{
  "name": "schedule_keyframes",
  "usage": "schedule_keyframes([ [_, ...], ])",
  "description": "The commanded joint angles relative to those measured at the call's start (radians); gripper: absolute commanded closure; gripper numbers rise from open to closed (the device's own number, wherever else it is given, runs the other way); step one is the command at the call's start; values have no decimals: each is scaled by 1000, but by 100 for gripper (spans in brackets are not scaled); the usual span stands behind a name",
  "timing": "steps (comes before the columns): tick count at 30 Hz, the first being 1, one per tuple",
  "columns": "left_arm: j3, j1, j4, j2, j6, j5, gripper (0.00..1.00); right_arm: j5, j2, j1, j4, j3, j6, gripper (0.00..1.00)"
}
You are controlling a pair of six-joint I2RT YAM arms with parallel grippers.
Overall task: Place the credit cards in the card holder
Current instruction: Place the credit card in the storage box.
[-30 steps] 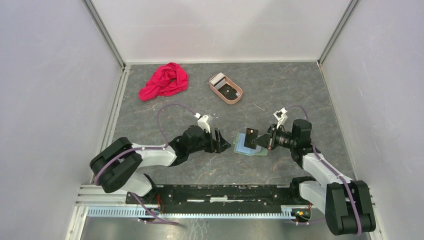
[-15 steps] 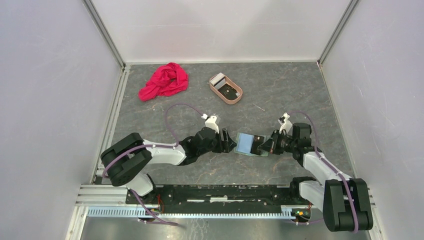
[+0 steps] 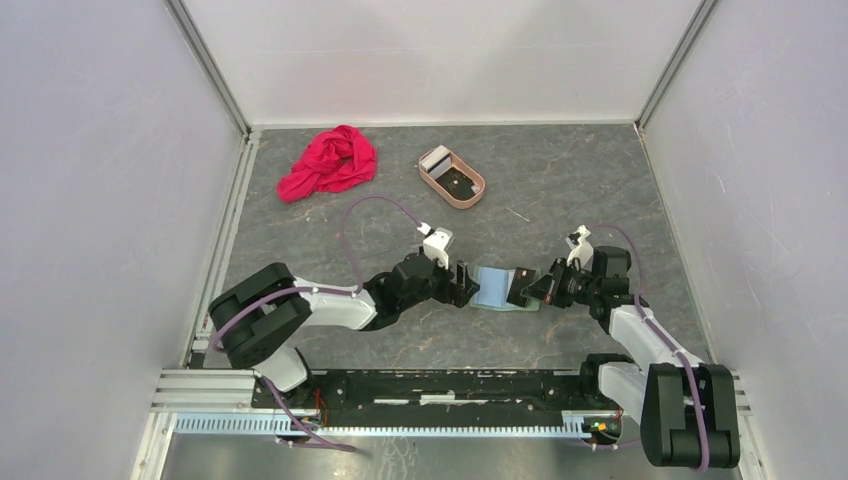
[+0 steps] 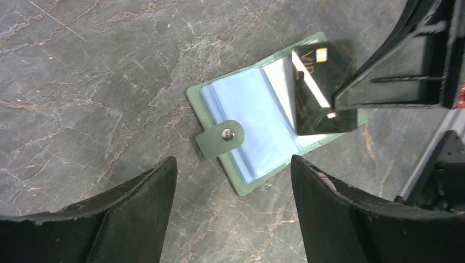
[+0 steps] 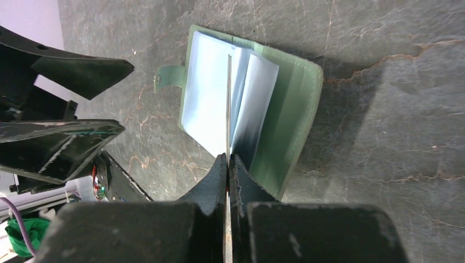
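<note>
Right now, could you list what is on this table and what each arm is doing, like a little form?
card holder: lying open, snap tab toward the left arm
dark card: pinched in the right fingers, tipped over the holder's clear sleeves; cannot tell if it is inserted
left fingers: open, empty, just beside the holder
tray: far side, holds spare cards
red cloth: crumpled, far left

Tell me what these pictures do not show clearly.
1. Right wrist view: the dark card, pinched in the right gripper, shows edge-on; its face is hidden.
2. Left wrist view: that card covers part of the card holder, so insertion is unclear.
3. Top view: cards in the tray are too small to count.
</note>
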Motion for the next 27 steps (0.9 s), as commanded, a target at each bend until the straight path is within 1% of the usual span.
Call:
schedule_keyframes([
  [1,62,-8,5,50,77,-22,18,-29,-25,-23,85,-20,22,100],
  [4,104,-19,-53,88,-9,-115,21,-35,-27,-31,109,-22,28,100],
  [6,128,-39,-67,105,-23,-166,22,-43,-21,-35,132,-28,44,100],
  [9,156,-62,-69,134,-24,-181,28,-43,-5,-38,156,-33,57,100],
  [12,191,-72,-112,167,-31,-184,32,-45,17,-41,167,-28,63,100],
  [14,198,-76,-125,185,-45,-190,40,-48,29,-42,171,-25,66,100],
  [18,194,-81,-153,210,-67,-209,47,-47,43,-44,175,-33,68,100],
  [21,186,-83,-176,211,-90,-219,59,-47,52,-44,183,-38,69,100],
  [25,162,-85,-189,200,-138,-220,70,-45,56,-44,181,-45,68,100],
  [27,148,-86,-192,189,-164,-217,71,-40,51,-45,173,-48,61,100],
])
